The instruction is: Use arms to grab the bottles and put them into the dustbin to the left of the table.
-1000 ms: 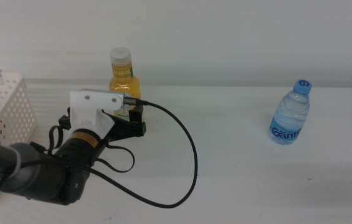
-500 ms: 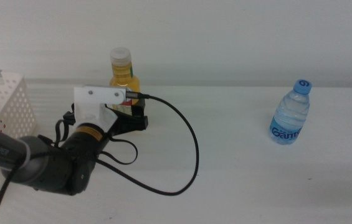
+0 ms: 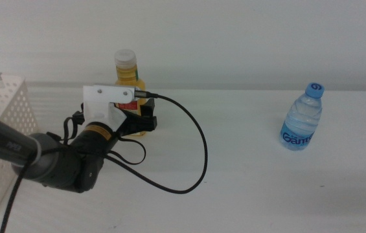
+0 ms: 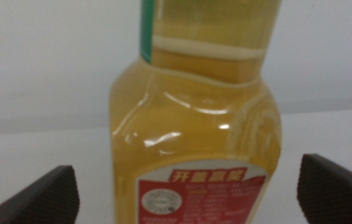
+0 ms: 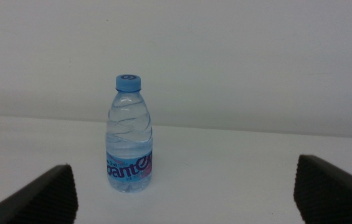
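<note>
Around the yellow juice bottle (image 4: 194,143), left gripper (image 3: 138,122) jaws spread wide

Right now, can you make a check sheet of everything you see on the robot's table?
Surface: white table, bare between items.
Job's things: yellow juice bottle upright at the back; water bottle upright on the right; white dustbin at the left edge.
Clutter: nothing seen.
Grippers: left pincer open, one jaw each side of the juice bottle; right pincer open, facing the water bottle from a distance.
Cables: black cable looping over the table.
Surroundings: plain white wall.
</note>
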### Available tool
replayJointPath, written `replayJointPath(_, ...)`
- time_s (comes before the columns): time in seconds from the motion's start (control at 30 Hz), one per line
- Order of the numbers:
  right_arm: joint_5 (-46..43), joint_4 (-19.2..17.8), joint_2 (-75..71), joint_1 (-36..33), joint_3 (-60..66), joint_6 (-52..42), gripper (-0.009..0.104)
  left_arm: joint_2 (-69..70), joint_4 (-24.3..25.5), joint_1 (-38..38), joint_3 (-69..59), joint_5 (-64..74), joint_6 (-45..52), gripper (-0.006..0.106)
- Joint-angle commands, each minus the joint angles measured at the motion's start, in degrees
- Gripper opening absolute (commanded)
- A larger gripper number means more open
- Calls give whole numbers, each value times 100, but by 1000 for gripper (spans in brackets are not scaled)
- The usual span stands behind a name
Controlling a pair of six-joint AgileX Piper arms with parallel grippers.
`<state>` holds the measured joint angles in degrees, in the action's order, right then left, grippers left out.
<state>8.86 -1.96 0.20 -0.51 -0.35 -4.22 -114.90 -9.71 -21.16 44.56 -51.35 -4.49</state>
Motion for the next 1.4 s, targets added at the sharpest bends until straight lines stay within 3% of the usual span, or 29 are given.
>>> replayJointPath(0.0, -66, -21, -234, 47, 257, -12, 93, -110, 48, 22, 116, 56, -121, 94)
replayJointPath(0.43, -66, -21, -234, 47, 257, -12, 93, -736, 12, 22, 715, 37, -81, 94)
replayJointPath(0.83, -66, -21, -226, 47, 257, -12, 93, -1083, -253, 59, 1120, -20, 157, 94)
replayJointPath(0.93, -66, -21, -226, 47, 257, -12, 93, -1083, -535, 64, 1131, -111, 167, 90)
replayJointPath(1.03, -66, -21, -226, 47, 257, -12, 93, -1083, -692, 73, 1131, -198, 273, 74)
replayJointPath(1.3, -66, -21, -226, 47, 257, -12, 93, -1083, -530, 167, 1065, -570, 300, 2)
replayJointPath(1.37, -66, -21, -226, 47, 257, -12, 93, -887, -530, 167, 885, -582, 300, -2)
